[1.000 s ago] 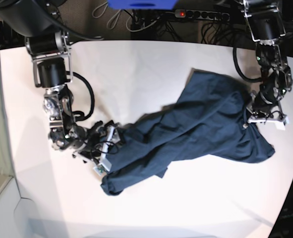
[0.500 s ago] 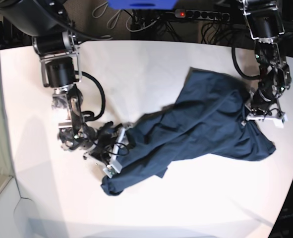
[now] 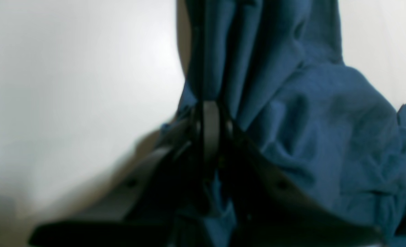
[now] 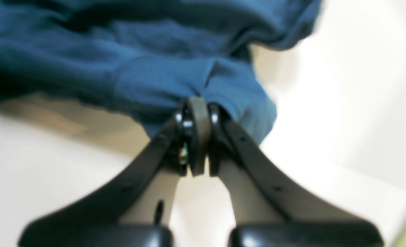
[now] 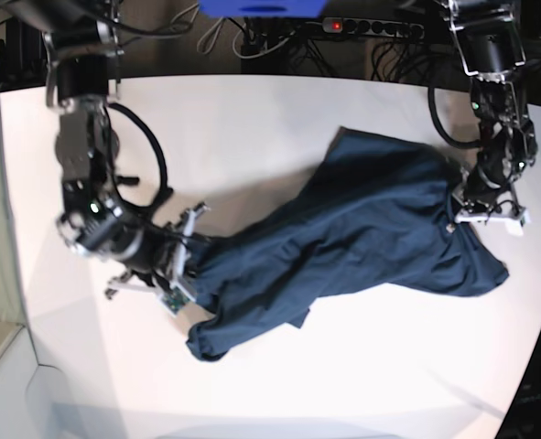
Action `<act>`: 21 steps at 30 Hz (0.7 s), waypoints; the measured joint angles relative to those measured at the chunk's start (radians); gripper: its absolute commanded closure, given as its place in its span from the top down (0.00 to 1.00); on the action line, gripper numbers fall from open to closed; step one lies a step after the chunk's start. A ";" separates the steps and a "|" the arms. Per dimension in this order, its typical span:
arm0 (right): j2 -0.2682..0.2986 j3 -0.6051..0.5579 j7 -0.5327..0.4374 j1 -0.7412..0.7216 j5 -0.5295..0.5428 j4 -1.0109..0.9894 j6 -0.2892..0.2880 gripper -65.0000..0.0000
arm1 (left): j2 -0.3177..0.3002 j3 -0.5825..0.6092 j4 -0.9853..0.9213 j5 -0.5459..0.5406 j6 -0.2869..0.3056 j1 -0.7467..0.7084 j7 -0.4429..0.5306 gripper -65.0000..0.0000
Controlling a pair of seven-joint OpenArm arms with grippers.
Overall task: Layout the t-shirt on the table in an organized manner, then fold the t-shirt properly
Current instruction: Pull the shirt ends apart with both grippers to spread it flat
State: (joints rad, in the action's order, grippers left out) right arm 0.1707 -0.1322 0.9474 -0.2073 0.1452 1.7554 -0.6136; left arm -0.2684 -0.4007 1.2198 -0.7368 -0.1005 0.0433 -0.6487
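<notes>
Dark navy cotton t-shirt (image 5: pixel 362 233) lies bunched diagonally on the white counter (image 5: pixel 252 128). Left tool (image 3: pixel 206 120) and right tool (image 4: pixel 196 113) each clench an opposite fabric edge, apparently to stretch it flat.

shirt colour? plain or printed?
The t-shirt is plain dark navy blue, no print visible; the base view shows it best.

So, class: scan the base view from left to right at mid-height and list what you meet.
Bare table → right gripper pinching cloth → t-shirt → left gripper clamped on the shirt's other end.
</notes>
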 measured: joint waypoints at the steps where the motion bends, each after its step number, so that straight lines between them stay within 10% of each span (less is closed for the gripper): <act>1: 0.006 0.005 0.029 0.033 0.000 0.076 0.002 0.00 | 0.001 0.001 0.000 0.000 -0.001 0.004 -0.006 0.01; 21: 0.145 0.017 0.205 0.572 0.013 0.270 -0.010 0.00 | -0.001 -0.029 0.137 -0.006 -0.001 -0.015 -0.072 0.01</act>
State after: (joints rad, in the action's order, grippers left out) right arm 0.3153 -0.1154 1.1526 0.3649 0.1581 2.0254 -0.6239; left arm -0.2695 -0.4297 1.3571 -0.7433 -0.1013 0.0284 -0.7208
